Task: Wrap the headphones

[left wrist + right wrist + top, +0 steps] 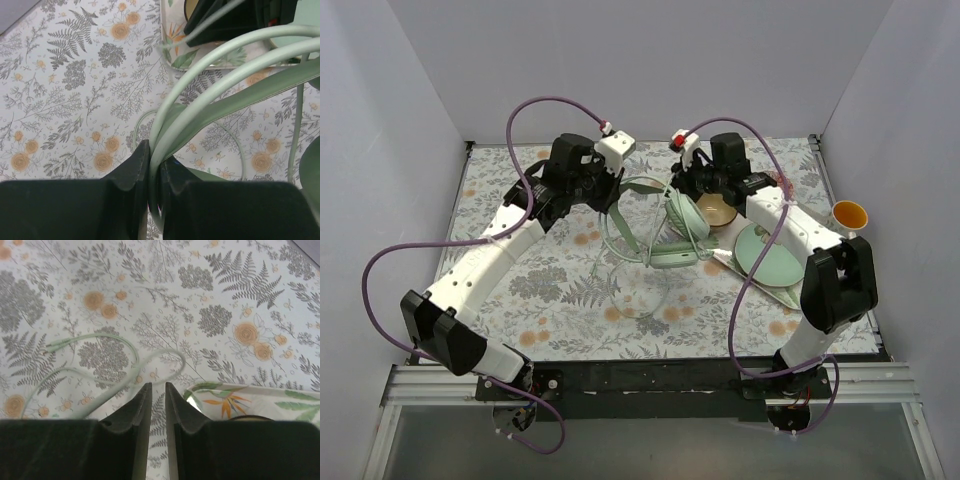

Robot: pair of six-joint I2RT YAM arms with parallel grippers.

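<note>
Pinching headphones [672, 232] headband, left arm's fingers [131, 172] (nearly closed), right arm beside

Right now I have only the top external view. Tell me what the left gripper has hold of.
Observer: The left gripper is shut on the headphones at the headband. The pale green bands rise from between its fingers.
Operator: Now report the right gripper.
Observer: The right gripper holds nothing. A narrow gap shows between its fingers, with only the floral cloth behind it.
Operator: Say where the cable lies from it.
Observer: The cable loops loose on the cloth, ahead of the fingers and toward the left of that wrist view. The fingers do not touch it.
</note>
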